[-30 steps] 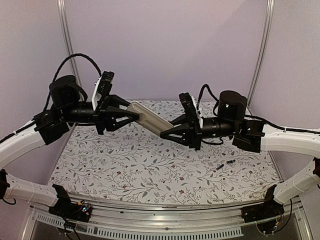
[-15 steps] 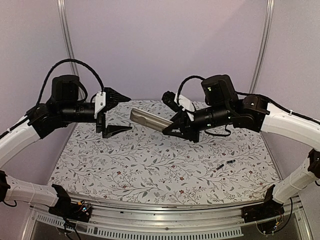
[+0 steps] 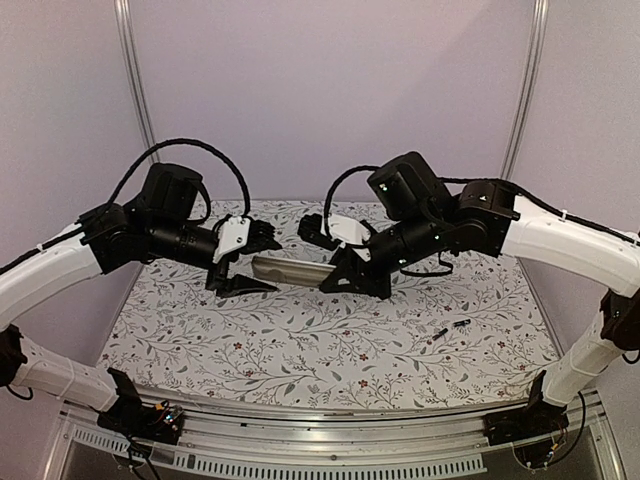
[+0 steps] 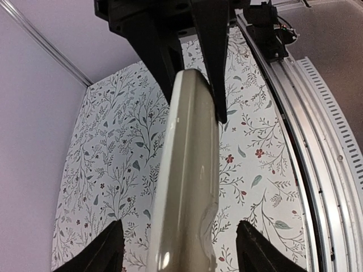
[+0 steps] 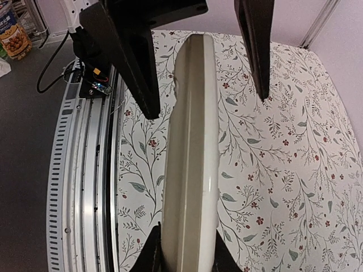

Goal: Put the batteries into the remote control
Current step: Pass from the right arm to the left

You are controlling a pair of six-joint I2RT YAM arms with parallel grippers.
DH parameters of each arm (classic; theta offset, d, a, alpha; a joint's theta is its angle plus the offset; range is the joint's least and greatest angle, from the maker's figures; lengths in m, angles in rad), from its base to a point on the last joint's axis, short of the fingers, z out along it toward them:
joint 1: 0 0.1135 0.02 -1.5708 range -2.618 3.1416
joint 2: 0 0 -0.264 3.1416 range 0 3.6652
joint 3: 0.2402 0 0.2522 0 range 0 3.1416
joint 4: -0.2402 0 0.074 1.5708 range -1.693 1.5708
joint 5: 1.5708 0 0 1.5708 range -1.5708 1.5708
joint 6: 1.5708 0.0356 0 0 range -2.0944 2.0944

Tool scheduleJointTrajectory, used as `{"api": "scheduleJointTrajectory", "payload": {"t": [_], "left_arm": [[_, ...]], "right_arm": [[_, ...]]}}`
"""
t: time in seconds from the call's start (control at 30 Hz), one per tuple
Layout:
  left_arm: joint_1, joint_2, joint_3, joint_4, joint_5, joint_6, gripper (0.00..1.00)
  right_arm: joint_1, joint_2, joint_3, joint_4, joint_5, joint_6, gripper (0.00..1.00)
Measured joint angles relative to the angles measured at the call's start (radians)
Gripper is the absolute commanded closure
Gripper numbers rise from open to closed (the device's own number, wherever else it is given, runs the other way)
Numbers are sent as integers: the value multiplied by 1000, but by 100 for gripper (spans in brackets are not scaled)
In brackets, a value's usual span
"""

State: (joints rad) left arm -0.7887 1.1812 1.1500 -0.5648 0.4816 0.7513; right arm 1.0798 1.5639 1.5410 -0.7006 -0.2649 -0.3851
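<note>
The remote control (image 3: 290,270) hangs level in the air over the middle of the table, greyish side showing. My right gripper (image 3: 332,276) is shut on its right end; in the right wrist view both fingertips (image 5: 152,254) press the remote control (image 5: 190,147). My left gripper (image 3: 260,266) stands open around the left end. In the left wrist view its fingers (image 4: 108,249) are well apart from the remote control (image 4: 187,187). Two small dark batteries (image 3: 462,323) (image 3: 440,332) lie on the cloth at the right.
A floral cloth (image 3: 300,340) covers the table. A metal rail (image 3: 330,440) runs along the near edge, with the arm bases at its two ends. Lilac walls close in the back and the sides.
The left gripper let go of the remote, opened wide, then came back around its left end. The right arm turned the remote from slanted to level and lowered it.
</note>
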Motion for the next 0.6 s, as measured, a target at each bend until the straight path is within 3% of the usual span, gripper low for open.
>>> {"api": "scheduleJointTrajectory", "payload": {"t": [0.13, 0.23, 0.3, 0.33, 0.47, 0.6], "left_arm": [[-25, 6, 0, 1, 0, -16, 70], [-29, 6, 0, 4, -13, -21, 97], [-28, 6, -3, -10, -3, -56, 100], [-28, 6, -4, -16, 2, -64, 100], [-29, 3, -7, -4, 2, -83, 100], [-27, -45, -59, 109, 6, -162, 100]], "right_arm": [[8, 10, 51, -2, 7, -24, 100], [12, 11, 55, -4, 14, -51, 100], [14, 11, 53, -7, 40, -99, 98], [16, 11, 51, -7, 45, -114, 90], [19, 4, 26, 28, 63, -101, 5], [11, -70, -116, 192, 79, -56, 1]]}}
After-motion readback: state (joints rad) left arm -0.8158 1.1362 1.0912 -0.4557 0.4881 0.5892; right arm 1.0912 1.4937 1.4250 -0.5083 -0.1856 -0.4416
